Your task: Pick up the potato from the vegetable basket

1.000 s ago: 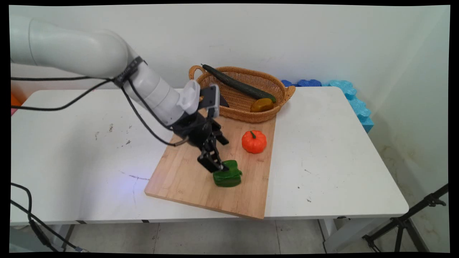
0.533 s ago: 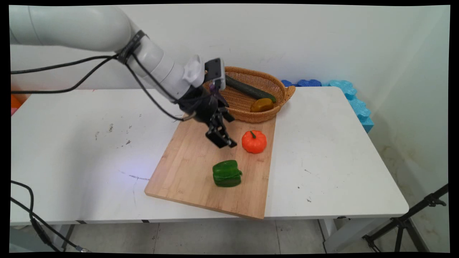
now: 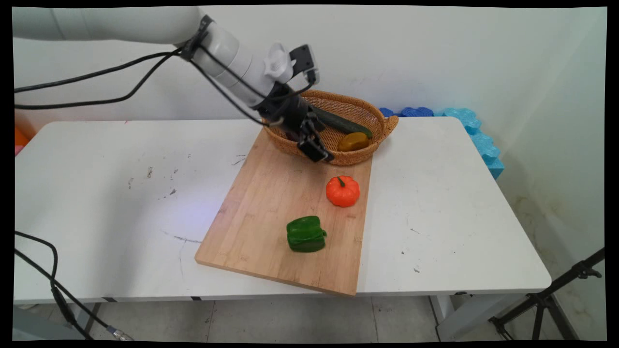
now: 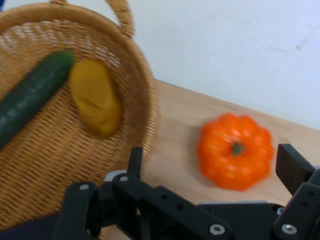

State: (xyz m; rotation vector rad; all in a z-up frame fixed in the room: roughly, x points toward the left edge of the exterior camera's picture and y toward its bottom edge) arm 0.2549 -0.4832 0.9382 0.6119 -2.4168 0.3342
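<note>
Hovering, spread and empty, gripper (image 3: 316, 151) over near rim of wicker basket (image 3: 372, 113) with cucumber (image 3: 341, 123) and yellow-brown vegetable (image 3: 353, 141) inside; orange pumpkin (image 3: 342, 191) and green pepper (image 3: 305, 234) on wooden board (image 3: 271, 203) on desk (image 3: 106, 193). Seen from hand: fingers (image 4: 292, 167) apart, pumpkin (image 4: 235, 150) between them, basket (image 4: 75, 150) left.
</note>
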